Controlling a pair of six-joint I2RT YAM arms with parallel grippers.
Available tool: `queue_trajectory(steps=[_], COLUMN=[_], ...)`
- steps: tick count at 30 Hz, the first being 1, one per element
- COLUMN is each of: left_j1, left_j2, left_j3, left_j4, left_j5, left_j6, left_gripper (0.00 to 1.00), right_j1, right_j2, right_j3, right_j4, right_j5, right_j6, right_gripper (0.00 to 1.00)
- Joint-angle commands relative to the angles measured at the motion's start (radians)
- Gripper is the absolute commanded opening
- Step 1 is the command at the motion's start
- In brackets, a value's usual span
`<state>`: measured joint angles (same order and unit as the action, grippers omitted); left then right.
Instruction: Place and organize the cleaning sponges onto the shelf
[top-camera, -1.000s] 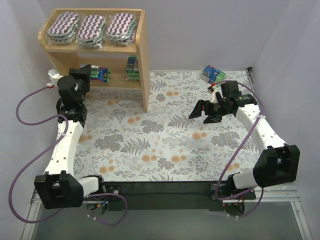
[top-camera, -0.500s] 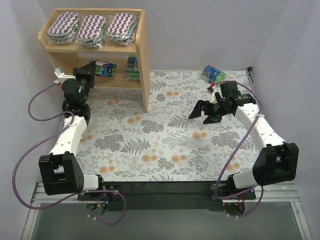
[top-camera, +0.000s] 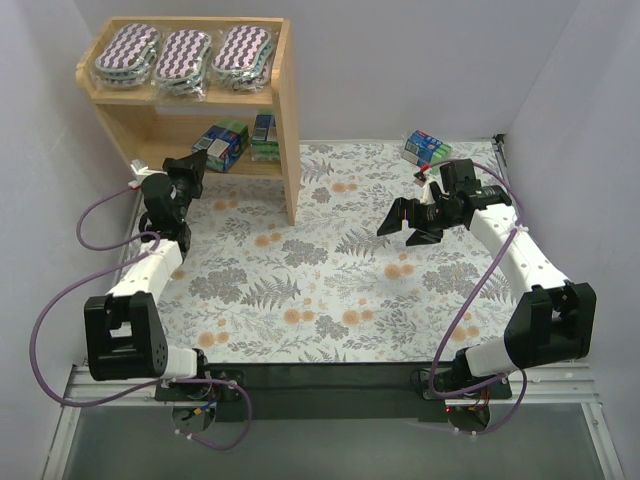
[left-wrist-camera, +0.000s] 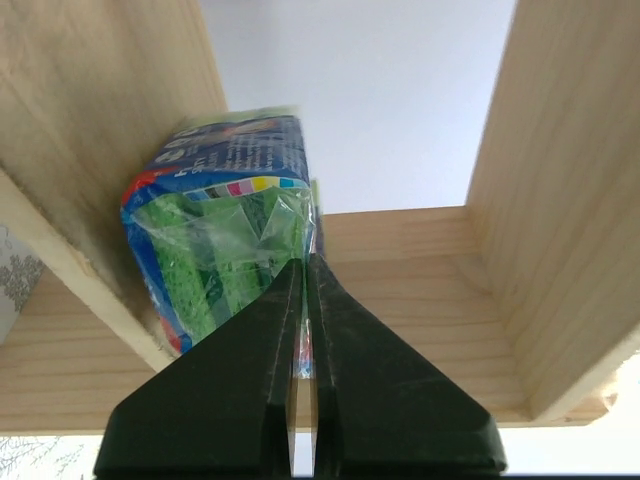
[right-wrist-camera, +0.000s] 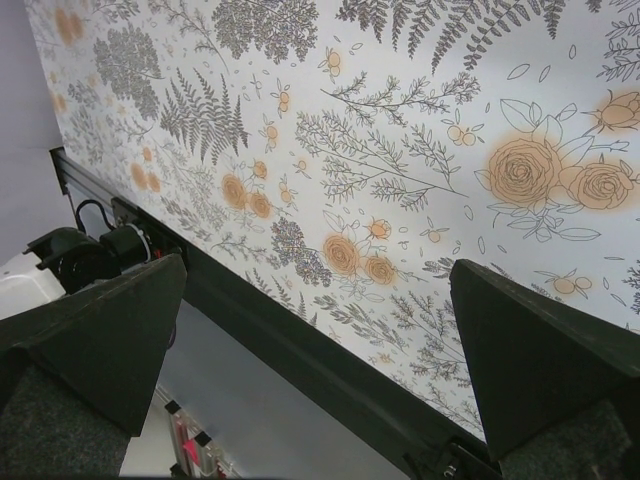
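At the far left corner of the counter (top-camera: 330, 290), atop the shelf (top-camera: 290, 120): three purple zigzag pads (top-camera: 182, 50) side by side. On the lower tier: the left pack (top-camera: 222, 147), met at its wrap by the left jaws, pressed shut; film nipped or not, impossible to tell. Next along, against the upright: the second pack (top-camera: 263, 137). Over the right half: right jaws spread wide, holding nothing. Near the far right corner, off the shelf: the last pack (top-camera: 428, 147). By the look of it, five of six shelved, one left to fetch.

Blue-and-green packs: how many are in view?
3. On the shelf lower tier: left pack, right pack. Third pack lies on the table, far right. Tier's back is unseen.
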<state>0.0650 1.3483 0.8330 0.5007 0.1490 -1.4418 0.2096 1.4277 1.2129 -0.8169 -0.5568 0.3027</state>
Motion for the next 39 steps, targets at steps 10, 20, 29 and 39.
queue_trajectory(steps=[10,20,29,39], left_j1=[-0.109,-0.168,-0.166,-0.120], left_j2=[0.130,0.167,0.123,-0.167], left_j3=[0.086,0.114,0.084,-0.029], left_j4=[0.042,0.075,0.070,-0.134], left_j5=[-0.025,-0.011,0.026,0.040], left_j6=[-0.038,-0.049,-0.055,-0.003], left_gripper=[0.00,0.00,0.07,0.85], right_j1=[-0.035,-0.044,-0.076,-0.162], right_j2=[-0.001,0.019,0.060,0.210], right_j3=[0.053,0.071,0.120,0.204], right_j4=[-0.008,-0.008,-0.004,0.070], right_j5=[-0.009,-0.009,0.067,0.205], right_j6=[-0.002,-0.002,0.016,0.085], right_gripper=[0.99,0.99,0.99,0.99])
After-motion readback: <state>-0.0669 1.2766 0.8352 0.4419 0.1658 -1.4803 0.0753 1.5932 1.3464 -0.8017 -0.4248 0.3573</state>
